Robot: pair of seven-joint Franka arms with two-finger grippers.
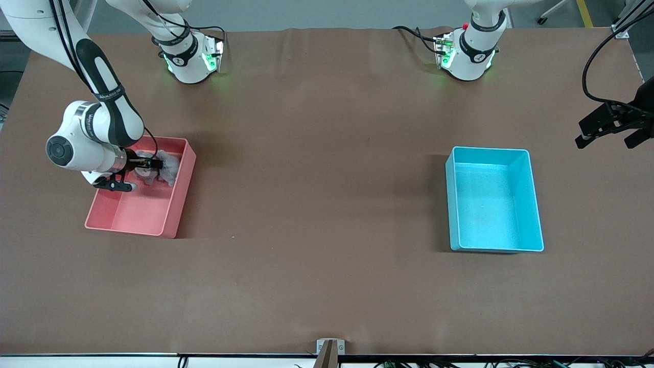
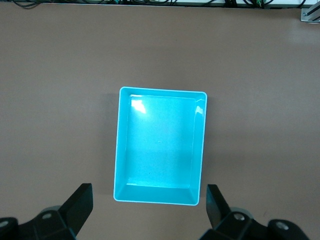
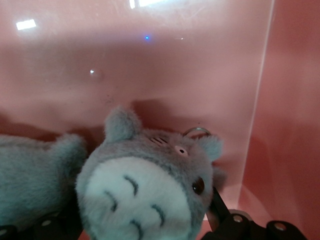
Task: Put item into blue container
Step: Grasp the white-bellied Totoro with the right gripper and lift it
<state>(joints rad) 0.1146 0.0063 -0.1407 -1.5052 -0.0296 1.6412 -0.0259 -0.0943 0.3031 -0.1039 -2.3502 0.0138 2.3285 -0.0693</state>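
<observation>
Your right pincer (image 1: 156,164) is down in the pink bin (image 1: 176,204), fingers straddling the grey plush toy (image 3: 145,192); it's wide open. Left pincer (image 2: 150,210) waits wide open, high above the empty blue container (image 1: 534,225), leaving the drop path free.

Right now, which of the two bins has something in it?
The pink bin, toward the right arm's end of the table: a grey plush toy lies in it, with the right claw down at it. The blue container is empty.
</observation>
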